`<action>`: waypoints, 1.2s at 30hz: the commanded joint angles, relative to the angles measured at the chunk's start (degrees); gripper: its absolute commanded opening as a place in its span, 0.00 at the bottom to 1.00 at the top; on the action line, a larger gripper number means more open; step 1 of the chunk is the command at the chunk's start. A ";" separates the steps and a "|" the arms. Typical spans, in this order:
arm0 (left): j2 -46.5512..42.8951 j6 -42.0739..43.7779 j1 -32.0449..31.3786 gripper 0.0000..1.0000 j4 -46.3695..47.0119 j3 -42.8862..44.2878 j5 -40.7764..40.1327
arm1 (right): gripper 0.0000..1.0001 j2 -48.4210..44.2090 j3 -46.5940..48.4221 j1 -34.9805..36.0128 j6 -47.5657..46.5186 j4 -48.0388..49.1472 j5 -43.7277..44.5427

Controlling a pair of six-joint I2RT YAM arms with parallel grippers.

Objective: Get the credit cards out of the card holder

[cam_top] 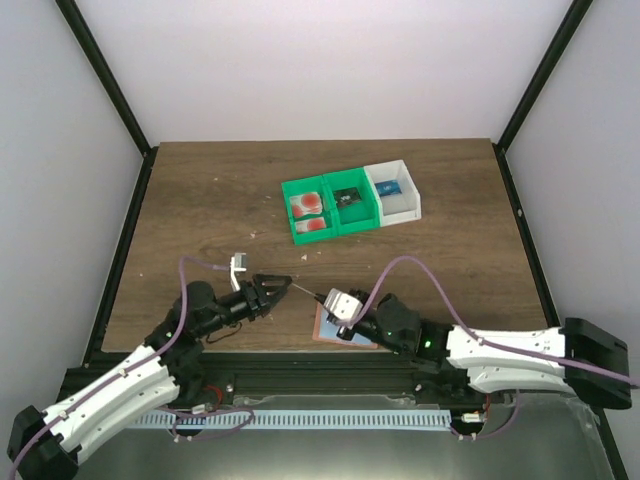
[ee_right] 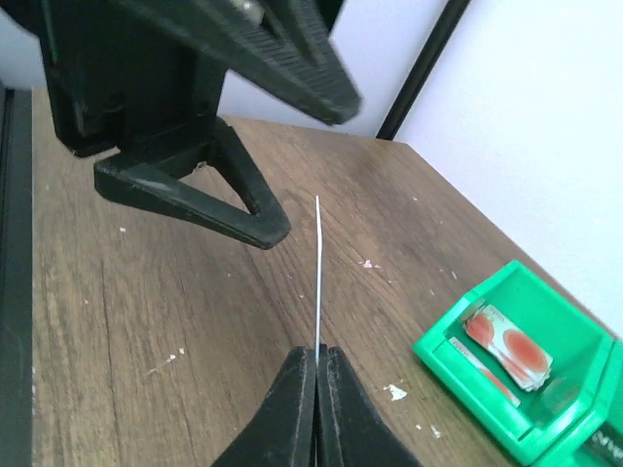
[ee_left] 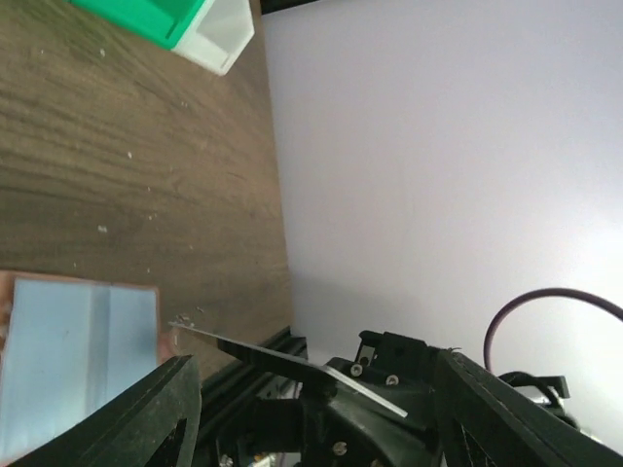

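**Left gripper** [cam_top: 278, 291]: jaws apart and holding nothing. One finger [ee_right: 209, 199] stands on each side of the free end of the card offered from the right. Whether either pad touches the card cannot be told.

**Credit card** [ee_right: 318, 277]: one thin card, seen edge-on. Its near end is pinched in the right gripper's tips. Its far end reaches into the gap of the left gripper's jaws. It is held off the table [cam_top: 200, 200].

**Right gripper** [ee_right: 317, 362]: closed tight on the end of the credit card, and pointed toward the left gripper, tip to tip with it.

**Card holder** [ee_left: 68, 360]: lies opened flat on the table, below and just behind the right gripper's tips. From the left gripper it lies below the held card. The blue-grey pocket panels face up, with a salmon-pink rim around them.

**Green bin** [cam_top: 320, 236]: well beyond both grippers, farther out on the table, with two compartments.
- The compartment on the left gripper's side holds loose cards [cam_top: 308, 212], pale with red-orange blots.
- The other compartment holds a dark item too small to name.

**White bin** [cam_top: 402, 211]: touching the green bin on the right gripper's side. It holds a small blue object.
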 commanded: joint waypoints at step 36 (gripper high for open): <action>1.97 14.73 0.35 0.00 20.23 -6.67 11.83 | 0.58 -16.04 11.91 11.01 39.69 -30.95 6.99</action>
